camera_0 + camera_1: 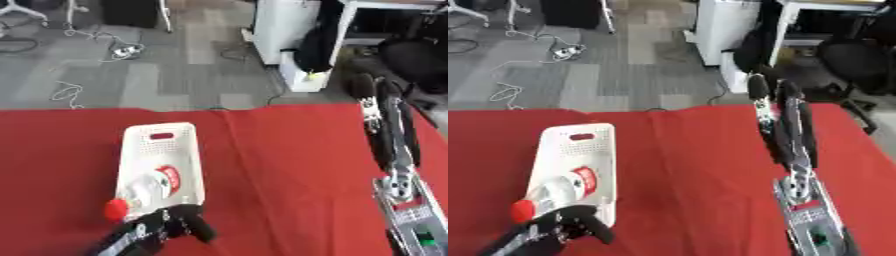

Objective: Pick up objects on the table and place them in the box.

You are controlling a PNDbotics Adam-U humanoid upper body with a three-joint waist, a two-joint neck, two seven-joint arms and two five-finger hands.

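Observation:
A white perforated box [160, 138] lies on the red table [280, 165] at the left. Inside it rests a clear bottle [154, 186] with a red label, lying slanted, its red cap [115, 210] poking past the box's near left corner. My left hand [166, 226] is right at the box's near rim, just below the bottle's neck, fingers loosely spread and thumb apart; nothing is clasped in it. My right hand [779, 117] hovers over the table's right side, open, with its fingers held straight and pointing away.
Beyond the table's far edge there is grey floor with cables [118, 47], a white cabinet [284, 30] and black office chairs [850, 60]. Bare red cloth stretches between the box and my right arm.

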